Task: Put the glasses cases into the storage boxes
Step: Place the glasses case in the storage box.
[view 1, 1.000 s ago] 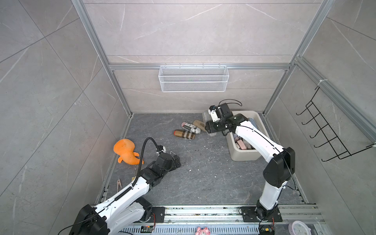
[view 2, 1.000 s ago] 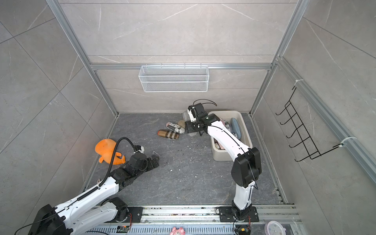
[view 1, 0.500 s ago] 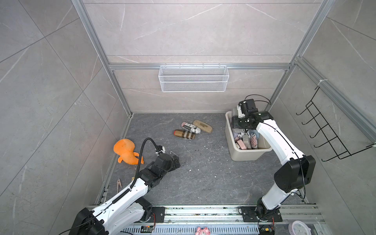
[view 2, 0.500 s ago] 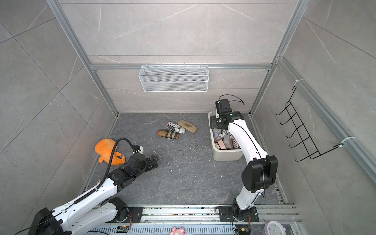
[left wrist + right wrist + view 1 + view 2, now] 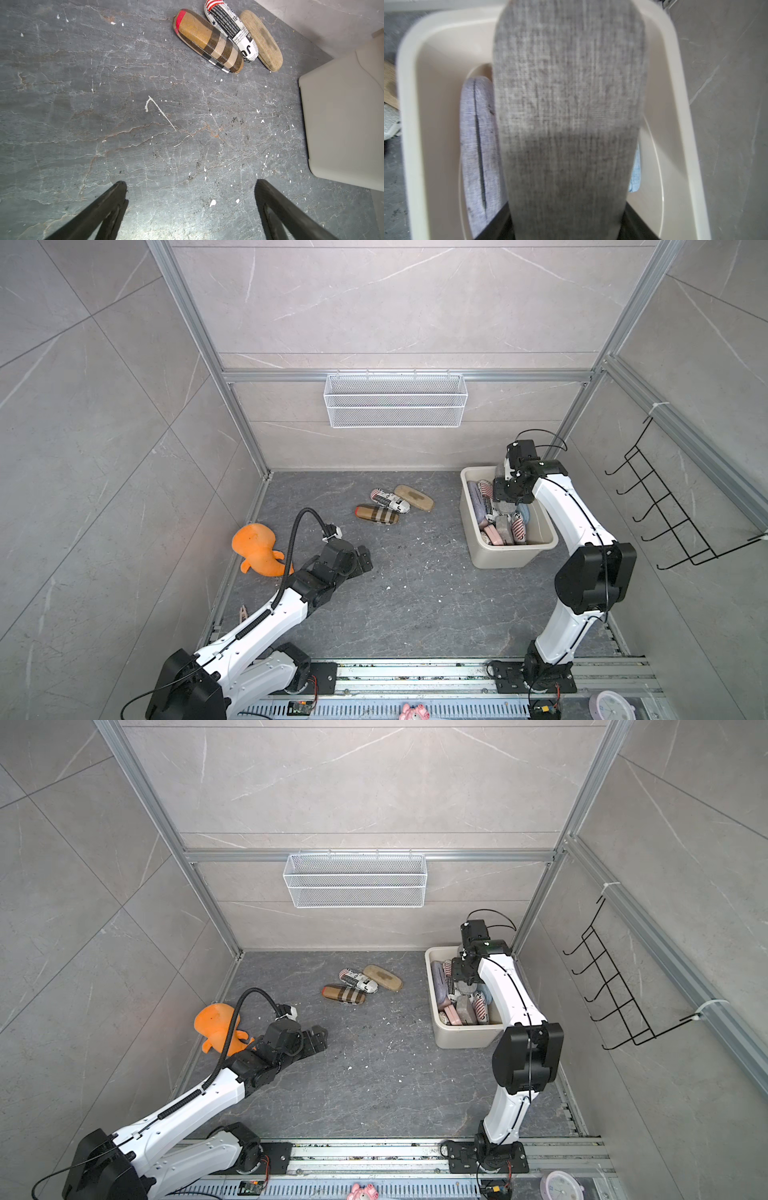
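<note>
Top views, tub: the cream storage box stands far right on the desk, packed with glasses cases: a lilac one by its left wall, pink, grey and red-striped ones nearer.
Top views, right pincer: the right pincer hangs over the tub's far half, clamped on a grey case.
Top views, loose cases: a plaid case, a newspaper-print case and a tan case lie together on the desk, left of the tub.
Top views, left pincer: the left pincer rests low, near left, spread wide and empty, beside an orange plush toy.
Top views, basket: a white wire basket hangs on the far wall.
Left wrist: both fingers stand wide apart over bare desk; the print case shows small text too fine to read, plus large letters, perhaps "JU".
Right wrist: the grey case fills the view above the tub, the lilac case below it; a blue one peeks out.
</note>
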### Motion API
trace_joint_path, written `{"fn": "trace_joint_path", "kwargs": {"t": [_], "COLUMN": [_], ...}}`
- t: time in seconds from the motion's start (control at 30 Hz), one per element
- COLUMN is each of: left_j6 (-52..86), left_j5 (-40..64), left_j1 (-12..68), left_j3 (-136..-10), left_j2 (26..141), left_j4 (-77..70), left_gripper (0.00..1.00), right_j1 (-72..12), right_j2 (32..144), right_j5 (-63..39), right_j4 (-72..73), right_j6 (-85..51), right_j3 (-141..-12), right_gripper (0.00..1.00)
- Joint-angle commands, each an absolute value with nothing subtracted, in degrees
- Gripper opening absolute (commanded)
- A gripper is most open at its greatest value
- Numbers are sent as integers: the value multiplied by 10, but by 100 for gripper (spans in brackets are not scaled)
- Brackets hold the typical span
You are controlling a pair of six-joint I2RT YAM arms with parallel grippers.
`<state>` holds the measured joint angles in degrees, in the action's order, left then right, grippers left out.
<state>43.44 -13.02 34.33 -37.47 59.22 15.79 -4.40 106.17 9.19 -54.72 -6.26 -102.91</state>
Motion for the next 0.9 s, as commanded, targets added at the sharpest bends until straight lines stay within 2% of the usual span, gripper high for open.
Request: {"fn": "trace_joint_path", "kwargs": {"t": [0.0, 0.37, 0.73, 0.87], "left_j6": [422, 440, 437, 434], "left_j5": [-133, -113, -83, -77], "left_j1": [337, 311, 294, 293], "left_j3": [-390, -374, -401, -416], "left_j2": [586, 612, 659, 667], "left_j4": [173, 156, 137, 138], "left_gripper": [98, 98, 98, 98], "right_j1": [-40, -40, -40, -47], "right_j2": [1084, 1119, 1107, 1081], "right_j5": [115, 67, 49, 56], "right_j4": [-564, -545, -553, -558], "right_j6": [-52, -76, -95, -105], "right_j3": [-1056, -1027, -1041, -1043], "right_gripper": [62, 63, 76, 76]}}
